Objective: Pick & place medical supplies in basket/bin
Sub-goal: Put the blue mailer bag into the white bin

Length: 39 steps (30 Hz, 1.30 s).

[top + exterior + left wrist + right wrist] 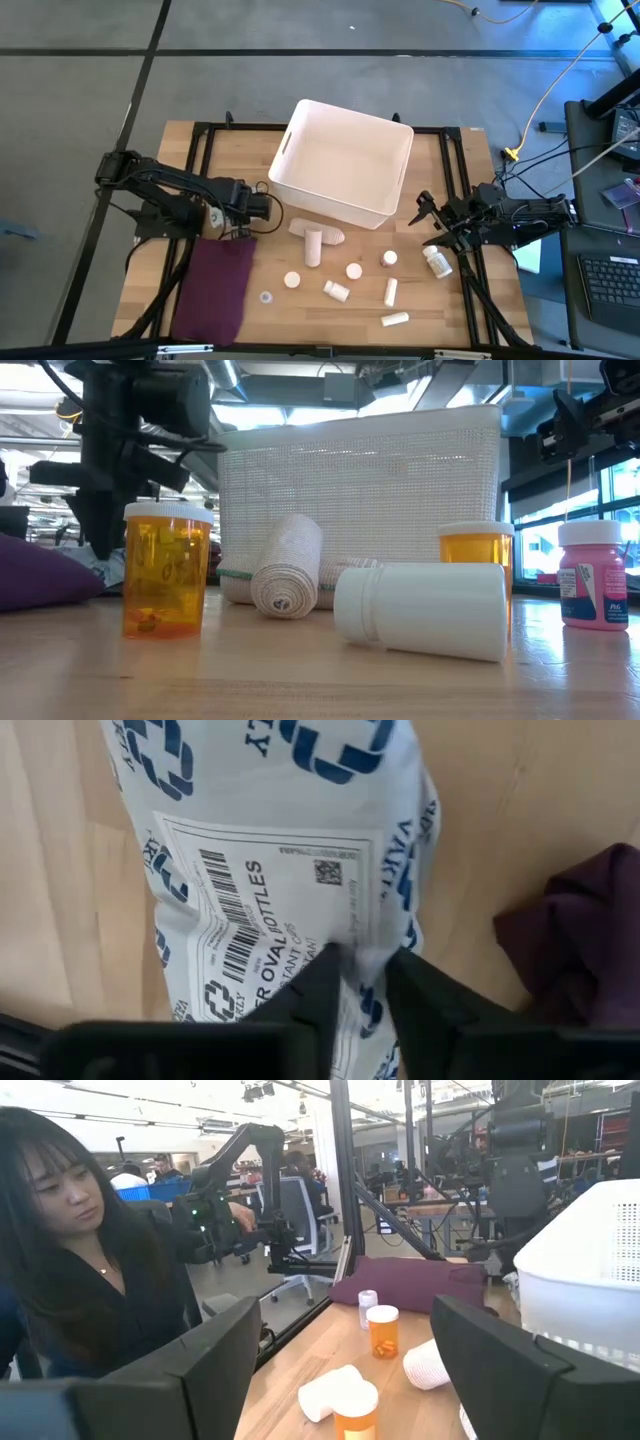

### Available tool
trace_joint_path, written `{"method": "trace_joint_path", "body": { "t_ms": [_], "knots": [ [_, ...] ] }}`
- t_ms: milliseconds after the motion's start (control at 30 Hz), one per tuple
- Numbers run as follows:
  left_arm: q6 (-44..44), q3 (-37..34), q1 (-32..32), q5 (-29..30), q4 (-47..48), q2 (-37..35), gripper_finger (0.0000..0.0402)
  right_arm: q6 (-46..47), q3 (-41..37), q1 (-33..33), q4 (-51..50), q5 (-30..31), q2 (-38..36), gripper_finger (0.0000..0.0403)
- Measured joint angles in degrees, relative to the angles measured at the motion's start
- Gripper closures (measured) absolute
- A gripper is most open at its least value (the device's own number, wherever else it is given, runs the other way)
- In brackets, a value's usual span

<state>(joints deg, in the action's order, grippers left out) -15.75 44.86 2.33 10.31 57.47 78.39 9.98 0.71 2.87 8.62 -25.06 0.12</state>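
Wooden table (440, 310), maroon cloth (215, 285) beside: left gripper (360, 982) pinched narrow on a fold of the printed packet (290, 850), right gripper (425, 222) wide and idle near the white bin (345, 165); thin pinch, likely slipping when lifted.

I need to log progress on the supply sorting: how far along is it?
Nothing looks done: the white bin shows no supplies inside. In hand: the left pincer is pinched on the printed packet beside the maroon cloth. Left: bandage rolls, bottles and caps lie on the table. The right pincer waits open near a bottle.
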Motion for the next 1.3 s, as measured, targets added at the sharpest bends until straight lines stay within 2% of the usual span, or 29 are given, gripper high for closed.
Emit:
{"method": "trace_joint_path", "body": {
  "t_ms": [133, 400, 600, 1033, 1300],
  "knots": [
    [-0.03, 0.04, 0.0, -1.9, -0.04, -0.31, 0.0394, 0.0, 0.0, -0.01, 0.0, 0.0, 0.0, 0.0108],
    [1.31, 0.11, 0.0, -2.51, 0.24, -0.77, 0.0401, 0.0, 0.0, -0.02, 0.0, 0.0, 0.0, 0.0108],
    [1.64, 2.04, 0.0, -4.27, 3.13, -3.83, 0.0401, 0.0, 0.0, 0.0, 0.01, 0.02, 0.0, 0.0108],
    [1.9, 21.96, 0.0, -3.85, 18.34, -12.69, 0.0401, 0.0, 0.0, 0.0, 0.02, 0.0, 0.0, 0.0108],
    [-1.71, 35.59, 0.0, -2.99, 27.89, -15.53, 0.04, 0.0, 0.0, -0.02, -0.06, 0.02, 0.02, 0.0108]
  ]
}}
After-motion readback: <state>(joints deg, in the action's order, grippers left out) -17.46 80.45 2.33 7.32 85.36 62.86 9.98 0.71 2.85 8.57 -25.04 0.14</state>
